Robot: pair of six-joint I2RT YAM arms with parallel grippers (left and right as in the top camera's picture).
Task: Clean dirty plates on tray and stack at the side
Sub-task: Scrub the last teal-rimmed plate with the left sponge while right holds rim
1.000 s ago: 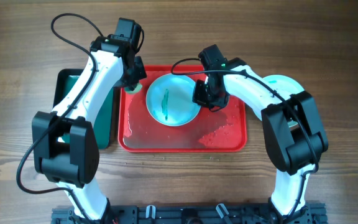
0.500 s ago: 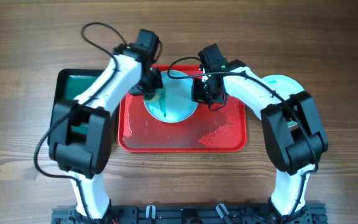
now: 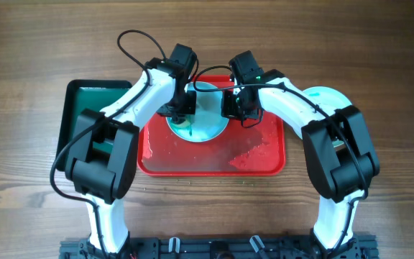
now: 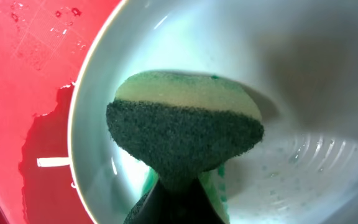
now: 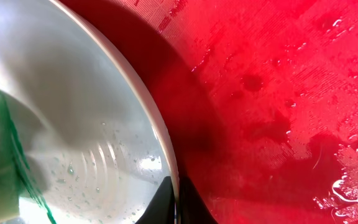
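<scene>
Far left: dark green tray (image 3: 85, 119) on the table, beside the red tray (image 3: 264, 164), nothing gripped there.

Left of centre: left gripper (image 4: 173, 200) clamped on sponge (image 4: 185, 130), pinched hard at its lower end so the free end fans out wide. Yellow face up, dark scouring face toward the camera. Held over the bowl of the aqua plate (image 3: 205, 124), at its left half; actual contact with the surface not certain from the wrist view.

Centre: aqua plate inside the red tray, toward the back edge. Teal scribble (image 5: 18, 158) on the plate floor, a green smear near the sponge base, water beads around it. Judged mid-scrub, mark not yet gone.

Right of centre: right gripper (image 5: 176, 198) closed on the plate's right rim, one finger above and one below as far as visible. Dark shadow under that rim suggests the edge is raised off the tray; cannot confirm.

Further right: puddles (image 5: 347, 180) across the tray floor.

Far right: second plate (image 3: 329, 95) on the table outside the tray, partly hidden under the right arm.

Risks, judged:
- Single wet rim pinch, so sideways sponge pressure could pivot the plate or slide it out of the fingers.
- Narrow pinch on a soft sponge, so it could twist or pull free under a firm stroke.
- Wrists close together over one plate; a long stroke rightward risks a knock.
- A dropped rim would splash the puddles over the tray edge.
</scene>
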